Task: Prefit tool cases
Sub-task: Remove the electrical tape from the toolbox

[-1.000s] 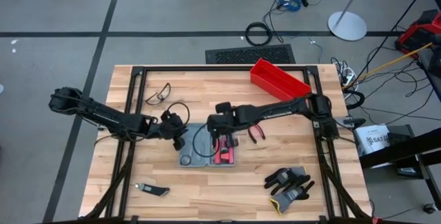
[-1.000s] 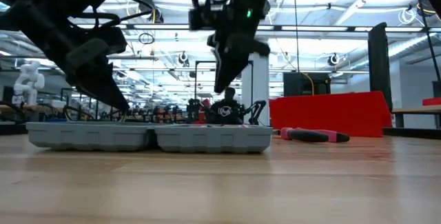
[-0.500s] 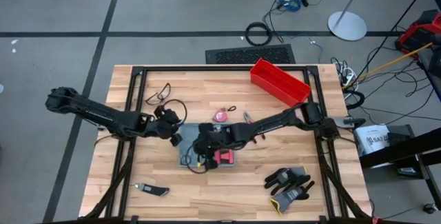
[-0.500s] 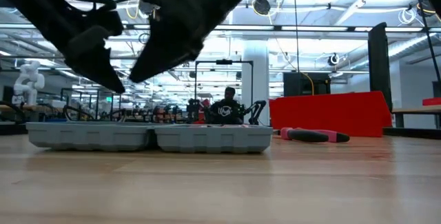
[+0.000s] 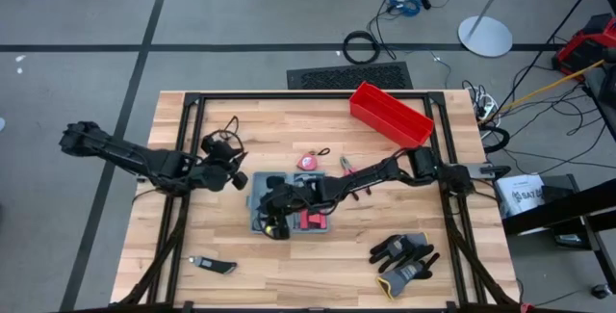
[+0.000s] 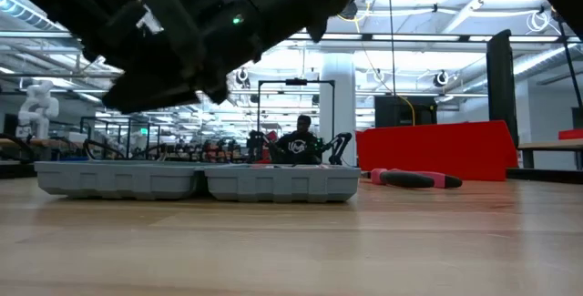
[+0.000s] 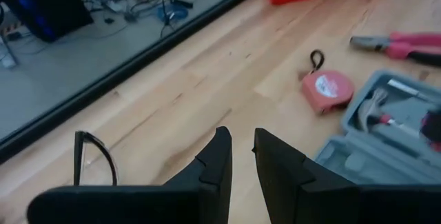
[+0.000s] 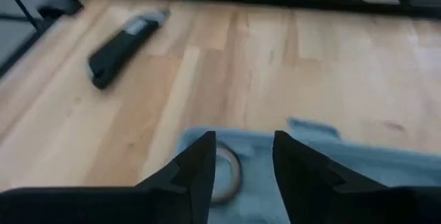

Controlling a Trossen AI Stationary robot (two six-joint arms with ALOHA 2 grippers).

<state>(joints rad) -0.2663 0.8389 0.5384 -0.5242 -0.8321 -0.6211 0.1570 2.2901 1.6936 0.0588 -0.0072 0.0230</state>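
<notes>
The grey-blue tool case (image 5: pixel 289 212) lies open at the table's middle, both halves flat on the wood (image 6: pixel 200 182). A red tool sits in its right half. My right gripper (image 8: pixel 244 155) hangs open over the case's left half (image 5: pixel 272 212), clear of it. A ring-shaped thing (image 8: pixel 224 172) lies on the case below the right gripper's fingers. My left gripper (image 7: pixel 241 155) hovers just left of the case (image 5: pixel 239 180). Its fingers stand a narrow gap apart with nothing between them.
A red bin (image 5: pixel 390 113) stands at the far right. A pink tape measure (image 5: pixel 308 162) and pliers (image 5: pixel 351 170) lie behind the case. Safety glasses (image 5: pixel 221 130) lie far left, a utility knife (image 5: pixel 214 266) near left, and gloves (image 5: pixel 404 255) near right.
My right gripper has swung from pointing down over the case's middle to a shallow slant. It has also moved toward the table's left, over the case's left half. My left gripper has risen from the case's left end and drawn back toward the left edge.
</notes>
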